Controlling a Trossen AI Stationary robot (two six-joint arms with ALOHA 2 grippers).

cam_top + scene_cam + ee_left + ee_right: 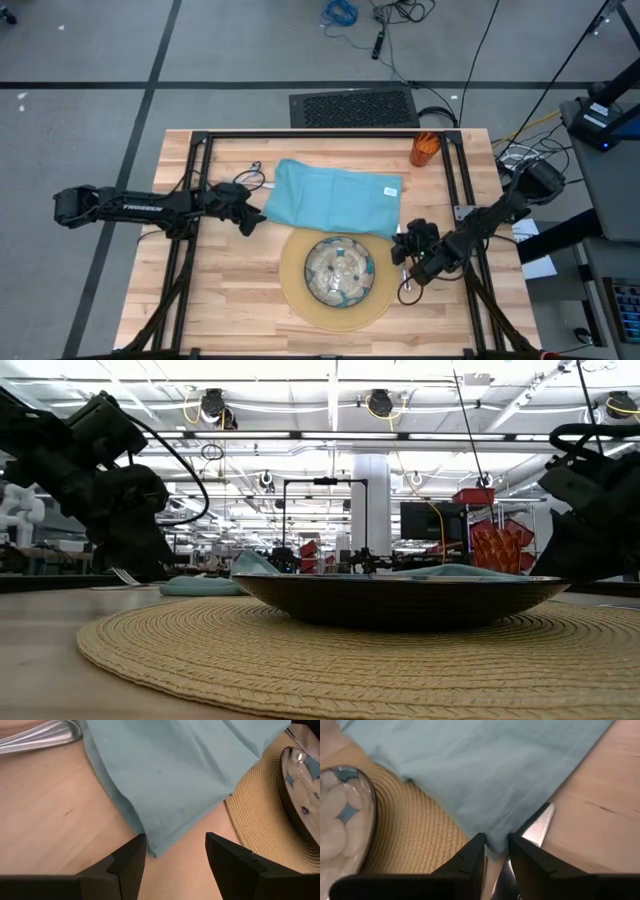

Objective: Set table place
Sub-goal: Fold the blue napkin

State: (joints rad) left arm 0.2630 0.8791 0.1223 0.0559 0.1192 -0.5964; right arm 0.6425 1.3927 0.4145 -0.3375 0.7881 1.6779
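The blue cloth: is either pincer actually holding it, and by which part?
The right pincer pinches the teal napkin by its corner tip. The left pincer stands open at another corner, holding nothing.

Light wood surface point(230, 300) w/ black frame rails. Round tan woven mat point(296, 292) at approx 6 o'clock of center; patterned glass bowl point(340, 270) sits upright on it. Teal napkin point(335, 197) lies flat, rumpled, at 12 o'clock of mat, its near edge overlapping mat rim. Orange cup point(425, 148) upright toward 1 o'clock, well apart. Silver utensil point(40, 735) at 9 o'clock of napkin, just beside its edge.
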